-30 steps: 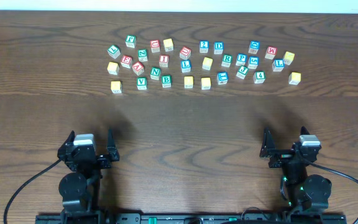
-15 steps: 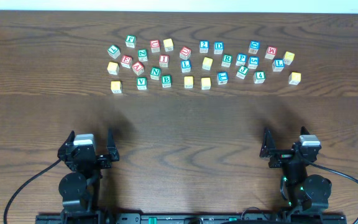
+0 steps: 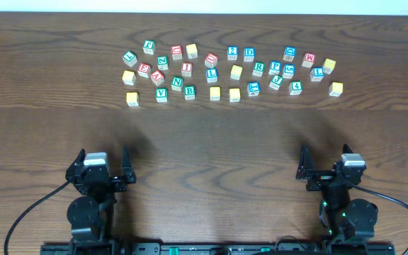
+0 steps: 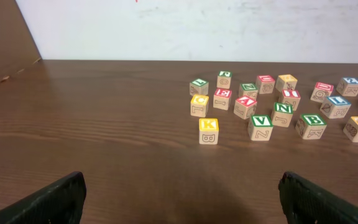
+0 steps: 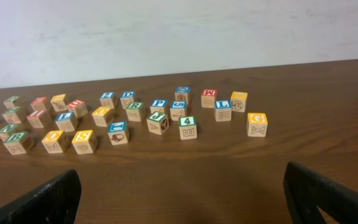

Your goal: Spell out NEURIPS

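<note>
1. NEURIPS letters are among the small pale wooden alphabet cubes (image 3: 187, 69), which lie scattered well ahead of both grippers; no word is laid out yet.
2. Nearest, the left gripper (image 3: 103, 157) and right gripper (image 3: 324, 159) sit well above the dark wooden surface (image 3: 211, 142), jaws wide apart and empty.
3. Farther out, the scatter's long axis runs crosswise. The green N cube (image 3: 176, 83) lies ahead-right of the left gripper, probably the nearer arm.
4. The green R cube (image 3: 258, 69) and blue P cube (image 3: 275, 68) lie ahead-left of the right gripper.
</note>
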Controlling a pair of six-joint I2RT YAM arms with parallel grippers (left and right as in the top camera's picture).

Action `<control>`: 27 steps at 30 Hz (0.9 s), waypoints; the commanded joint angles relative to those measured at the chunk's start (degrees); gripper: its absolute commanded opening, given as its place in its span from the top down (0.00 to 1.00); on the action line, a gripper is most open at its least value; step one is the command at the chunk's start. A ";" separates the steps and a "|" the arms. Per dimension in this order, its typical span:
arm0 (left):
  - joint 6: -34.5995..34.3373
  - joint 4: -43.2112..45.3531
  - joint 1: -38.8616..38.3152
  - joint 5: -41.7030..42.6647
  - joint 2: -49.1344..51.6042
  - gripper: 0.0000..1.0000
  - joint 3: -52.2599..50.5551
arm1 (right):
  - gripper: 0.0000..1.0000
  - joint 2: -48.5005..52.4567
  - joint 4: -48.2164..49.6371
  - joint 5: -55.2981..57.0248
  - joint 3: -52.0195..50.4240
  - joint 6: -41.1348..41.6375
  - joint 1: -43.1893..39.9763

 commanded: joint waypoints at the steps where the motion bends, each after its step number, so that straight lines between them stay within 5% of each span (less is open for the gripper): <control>1: 0.76 -0.17 0.09 -0.70 -0.31 0.02 -1.51 | 0.01 0.09 0.13 0.09 -0.17 -0.50 -0.35; 15: 0.76 0.94 0.09 -0.72 0.46 0.02 -0.68 | 0.01 0.09 4.57 1.01 -0.15 -5.97 -0.37; 27: 0.81 2.45 0.09 -0.72 12.28 0.02 7.78 | 0.01 0.24 5.70 0.68 2.34 -6.08 -0.35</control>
